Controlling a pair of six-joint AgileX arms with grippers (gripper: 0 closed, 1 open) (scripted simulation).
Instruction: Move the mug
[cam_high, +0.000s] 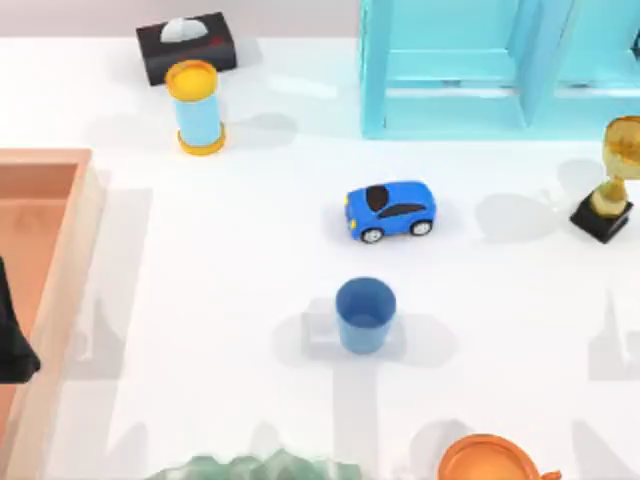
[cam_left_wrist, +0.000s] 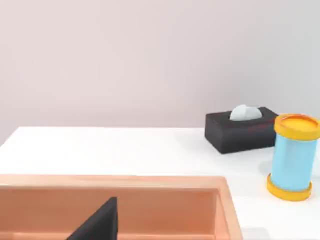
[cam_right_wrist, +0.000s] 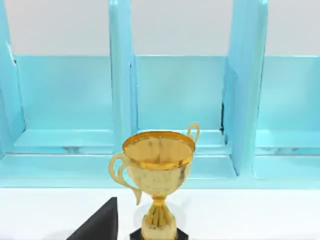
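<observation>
1. Blue and plain, the mug (cam_high: 365, 313) stands upright on the white table (cam_high: 230, 300), near the middle and a little toward the near edge, its round mouth open upward.
2. Just behind it, apart from it, sits a blue toy car (cam_high: 391, 210).
3. An orange round vessel (cam_high: 487, 461) lies at the near edge, to the right of the mug and well apart from it.
4. A light-blue cylinder with yellow ends (cam_high: 195, 107) stands upright far back on the left, just in front of a black tissue box (cam_high: 186, 45).
5. A gold trophy (cam_high: 613, 180) on a black base stands at the right side, in front of a light-blue shelf unit (cam_high: 450, 65).
6. A peach-coloured tray (cam_high: 45, 270) lies along the left edge.
7. A dark part of the left arm shows over the tray at the left edge; whether the left tool is open or closed, I cannot tell.
8. The right tool's state I likewise cannot tell.
</observation>
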